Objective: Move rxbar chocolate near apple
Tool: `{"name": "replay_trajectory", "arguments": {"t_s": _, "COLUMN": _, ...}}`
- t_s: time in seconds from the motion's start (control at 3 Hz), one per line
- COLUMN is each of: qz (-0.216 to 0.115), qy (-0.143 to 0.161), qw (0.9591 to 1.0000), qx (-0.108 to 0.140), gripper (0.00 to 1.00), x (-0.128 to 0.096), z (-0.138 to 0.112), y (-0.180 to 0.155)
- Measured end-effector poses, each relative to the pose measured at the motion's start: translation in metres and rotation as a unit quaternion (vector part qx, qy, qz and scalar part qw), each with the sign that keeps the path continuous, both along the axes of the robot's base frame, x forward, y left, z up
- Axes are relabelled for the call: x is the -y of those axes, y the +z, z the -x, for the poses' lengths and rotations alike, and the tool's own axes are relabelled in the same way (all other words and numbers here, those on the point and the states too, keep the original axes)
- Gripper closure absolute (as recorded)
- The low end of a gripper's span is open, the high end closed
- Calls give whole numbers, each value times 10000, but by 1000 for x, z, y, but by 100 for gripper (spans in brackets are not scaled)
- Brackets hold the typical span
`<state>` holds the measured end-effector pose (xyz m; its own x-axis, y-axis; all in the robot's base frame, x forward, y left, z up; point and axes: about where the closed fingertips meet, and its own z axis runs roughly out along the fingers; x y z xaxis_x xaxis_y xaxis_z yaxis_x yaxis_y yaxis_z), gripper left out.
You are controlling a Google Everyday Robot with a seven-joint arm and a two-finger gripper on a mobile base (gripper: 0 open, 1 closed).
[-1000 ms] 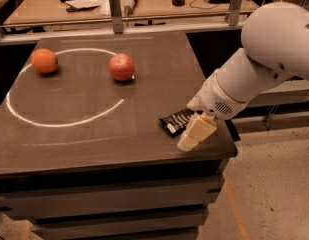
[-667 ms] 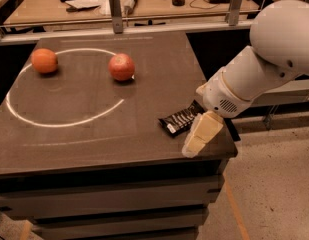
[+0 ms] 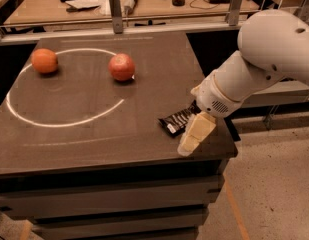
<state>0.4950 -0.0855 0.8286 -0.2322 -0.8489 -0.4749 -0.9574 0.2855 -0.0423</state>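
The end effector hangs over the bar's right end at the tabletop's front-right edge, not gripping it. Best to clamp across its width, lift cleanly, and carry it to the apple.

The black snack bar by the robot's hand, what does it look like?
The flat black rectangular snack-bar wrapper has white lettering. It lies flat, at an angle, near the right front corner of the dark table, well apart from the reddish apple. The cream gripper covers its right end; it is not gripping it.
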Motion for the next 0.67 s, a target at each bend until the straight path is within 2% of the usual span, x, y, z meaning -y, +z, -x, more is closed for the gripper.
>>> {"name": "replay_trajectory", "arguments": {"t_s": 0.33, "qz": 47, "qy": 37, "qw": 10000, "qx": 9, "gripper": 13, "x": -4, "z": -4, "y": -8}}
{"name": "replay_trajectory", "arguments": {"t_s": 0.67, "qz": 63, "qy": 11, "qw": 10000, "qx": 23, "gripper": 35, "x": -5, "z": -6, "y": -13}}
